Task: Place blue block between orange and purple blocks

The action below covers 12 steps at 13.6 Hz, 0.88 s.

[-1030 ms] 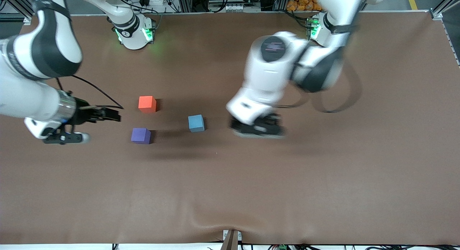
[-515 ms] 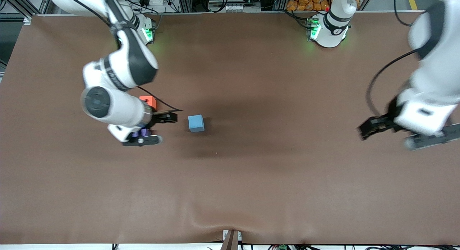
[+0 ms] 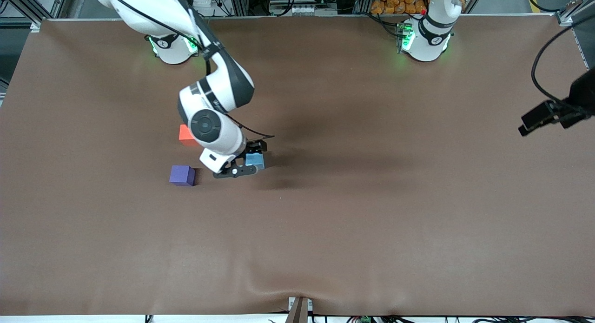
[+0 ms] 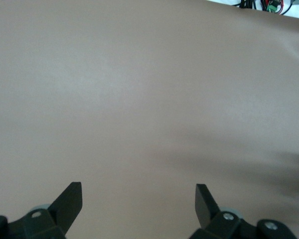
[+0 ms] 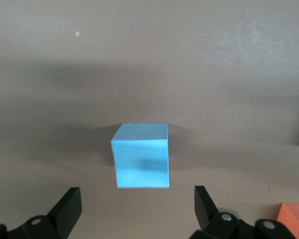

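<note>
Approach step: right gripper (image 3: 245, 165) hangs over the blue block (image 3: 254, 160), fingers spread and empty, block on the table toward the left arm's end from the orange block (image 3: 186, 134) and purple block (image 3: 182, 175); next, descend and close; left gripper (image 4: 138, 199) waits, open.

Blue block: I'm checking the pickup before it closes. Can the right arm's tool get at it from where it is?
Probably yes. The right tool hangs open over the blue block, which sits alone on the table, clear of the orange block.
</note>
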### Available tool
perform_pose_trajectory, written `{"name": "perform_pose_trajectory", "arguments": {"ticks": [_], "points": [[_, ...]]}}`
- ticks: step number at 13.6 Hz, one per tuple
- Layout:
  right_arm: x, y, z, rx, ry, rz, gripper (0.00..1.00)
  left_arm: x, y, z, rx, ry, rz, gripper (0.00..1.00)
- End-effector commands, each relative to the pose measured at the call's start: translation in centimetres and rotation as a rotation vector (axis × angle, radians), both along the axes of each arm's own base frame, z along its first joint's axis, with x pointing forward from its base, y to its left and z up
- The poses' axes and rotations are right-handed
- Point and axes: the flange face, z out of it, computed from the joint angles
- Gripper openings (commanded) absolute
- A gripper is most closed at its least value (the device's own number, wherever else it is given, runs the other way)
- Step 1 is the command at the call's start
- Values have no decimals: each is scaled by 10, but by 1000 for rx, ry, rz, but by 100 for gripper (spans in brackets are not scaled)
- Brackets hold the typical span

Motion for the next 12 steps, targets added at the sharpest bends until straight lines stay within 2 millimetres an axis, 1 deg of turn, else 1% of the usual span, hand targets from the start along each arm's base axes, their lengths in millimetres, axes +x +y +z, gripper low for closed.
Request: {"name": "perform_pose_trajectory", "arguments": {"ticks": [1,2,3,4,6,8,9,10,12], "points": [[-3,10,-27,-41,-27,13,100,-25,11,-1,-14,-17,-17,100],[-5,12,-32,-45,-24,15,100,-24,17,-2,-13,-16,-31,100],[-7,16,-33,-47,-28,-4,100,-18,17,-3,-8,-18,-37,100],[-7,17,-40,-48,-32,-25,100,-15,17,0,-4,-24,-41,100],[-8,18,-48,-51,-32,-27,100,-16,17,10,-4,-46,-42,100],[-9,17,-54,-70,-36,-15,100,-17,17,14,-11,-53,-42,100],[-10,18,-56,-73,-42,-26,100,-17,16,18,-13,-61,-43,100],[-13,19,-61,-80,-44,-38,100,-17,15,19,-14,-64,-43,100],[-13,20,-62,-80,-51,-39,100,-18,15,20,-16,-66,-43,100]]}}
